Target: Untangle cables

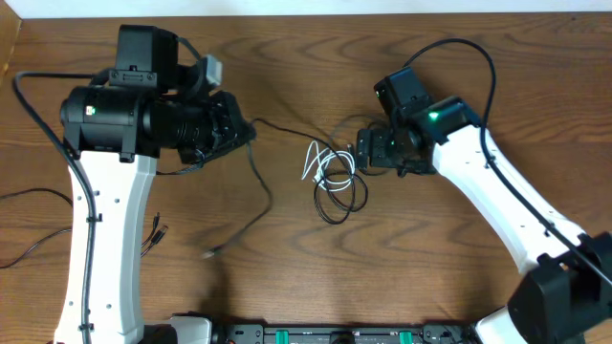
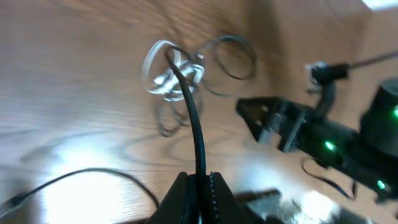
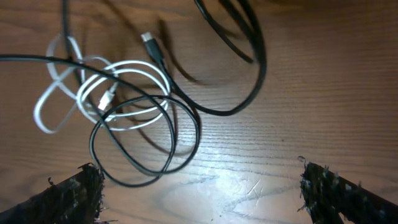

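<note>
Black fingers of the left gripper (image 2: 199, 180) are clamping tightly together on a thin black cable (image 2: 194, 118), which is rising from between the tips toward 12 o'clock in the left wrist view and running into the tangle. From overhead, that strand is stretching from the gripper toward 3 o'clock to reach the bundle. Another length is trailing from near the gripper toward 6 o'clock, then 7 o'clock, ending in a small plug (image 1: 209, 253) that is hanging above the wooden table (image 1: 287, 277).

The right gripper (image 3: 199, 186) is standing with its jaws spread wide, its fingertips (image 3: 78, 193) sitting far apart at the bottom corners of the right wrist view and gripping nothing. Seen from overhead, the tangle is lying just beside it, at its 9 o'clock.

The white cable (image 3: 134, 64) is lying in several overlapping coils near the middle of the table. A round black loop (image 3: 91, 146) is crossing those coils and spreading toward 5 o'clock. A second plug (image 3: 149, 42), black, is resting at 12 o'clock of the coils in the right wrist view, with its lead sweeping off toward 3 o'clock. Whether the loop and that lead belong to the gripped cable, I cannot tell.
</note>
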Robot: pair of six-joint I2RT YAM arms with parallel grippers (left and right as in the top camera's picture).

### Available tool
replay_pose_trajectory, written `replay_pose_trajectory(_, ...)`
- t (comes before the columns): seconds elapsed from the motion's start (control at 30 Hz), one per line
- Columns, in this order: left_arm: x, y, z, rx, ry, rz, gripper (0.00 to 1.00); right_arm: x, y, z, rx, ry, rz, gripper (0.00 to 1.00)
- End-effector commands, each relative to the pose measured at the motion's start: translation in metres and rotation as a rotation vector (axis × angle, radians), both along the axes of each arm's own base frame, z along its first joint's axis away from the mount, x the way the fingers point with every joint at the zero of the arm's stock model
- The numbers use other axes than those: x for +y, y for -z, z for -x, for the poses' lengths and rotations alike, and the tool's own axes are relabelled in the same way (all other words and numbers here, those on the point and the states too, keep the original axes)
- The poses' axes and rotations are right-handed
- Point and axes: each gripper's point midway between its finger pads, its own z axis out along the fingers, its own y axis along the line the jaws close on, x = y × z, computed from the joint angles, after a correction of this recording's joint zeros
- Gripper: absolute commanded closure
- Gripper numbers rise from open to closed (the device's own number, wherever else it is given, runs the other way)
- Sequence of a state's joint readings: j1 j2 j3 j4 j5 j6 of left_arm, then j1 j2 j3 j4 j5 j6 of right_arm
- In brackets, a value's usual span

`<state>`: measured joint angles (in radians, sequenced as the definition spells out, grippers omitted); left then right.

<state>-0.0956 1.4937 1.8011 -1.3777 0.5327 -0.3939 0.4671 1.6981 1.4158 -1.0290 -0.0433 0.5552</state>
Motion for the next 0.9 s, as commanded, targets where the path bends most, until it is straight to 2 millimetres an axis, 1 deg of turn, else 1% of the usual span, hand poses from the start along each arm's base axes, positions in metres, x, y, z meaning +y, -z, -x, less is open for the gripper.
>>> replay_pose_trajectory(0.0, 0.009, 0.001, 0.001, 0.001, -0.054, -0.040, 0.93, 0.008, 0.014, 0.002, 0.035, -0.047, -0.011, 0.01)
replay_pose_trajectory(0.13, -0.006, -0.007, 0.006, -0.038, 0.063, 0.025, 0.93, 0.029, 0.021, 0.005, 0.080, -0.090, -0.113, 0.01)
replay_pose_trajectory(0.2, -0.024, -0.018, 0.012, -0.093, 0.198, 0.110, 0.93, 0.036, 0.025, 0.004, 0.094, -0.098, -0.142, 0.01)
replay_pose_trajectory(0.27, -0.049, -0.040, 0.025, -0.193, 0.392, 0.255, 0.92, 0.039, 0.030, 0.004, 0.107, -0.100, -0.150, 0.01)
replay_pose_trajectory(0.37, -0.071, -0.072, 0.042, -0.286, 0.533, 0.455, 0.93, 0.039, 0.039, 0.004, 0.126, -0.098, -0.142, 0.01)
replay_pose_trajectory(0.5, -0.082, -0.108, 0.059, -0.347, 0.605, 0.644, 0.93, 0.038, 0.052, 0.004, 0.159, -0.095, -0.127, 0.01)
replay_pose_trajectory(0.6, -0.085, -0.139, 0.077, -0.418, 0.677, 0.783, 0.92, 0.039, 0.059, 0.002, 0.163, -0.094, -0.124, 0.01)
replay_pose_trajectory(0.63, -0.085, -0.152, 0.086, -0.449, 0.710, 0.835, 0.92, 0.040, 0.061, -0.001, 0.155, -0.093, -0.120, 0.01)
replay_pose_trajectory(0.73, -0.084, -0.162, 0.097, -0.442, 0.700, 0.837, 0.93, 0.036, 0.067, -0.009, 0.135, -0.060, -0.090, 0.01)
replay_pose_trajectory(0.87, -0.082, -0.182, 0.118, -0.489, 0.713, 0.830, 0.92, 0.015, 0.077, -0.017, 0.113, 0.063, 0.019, 0.01)
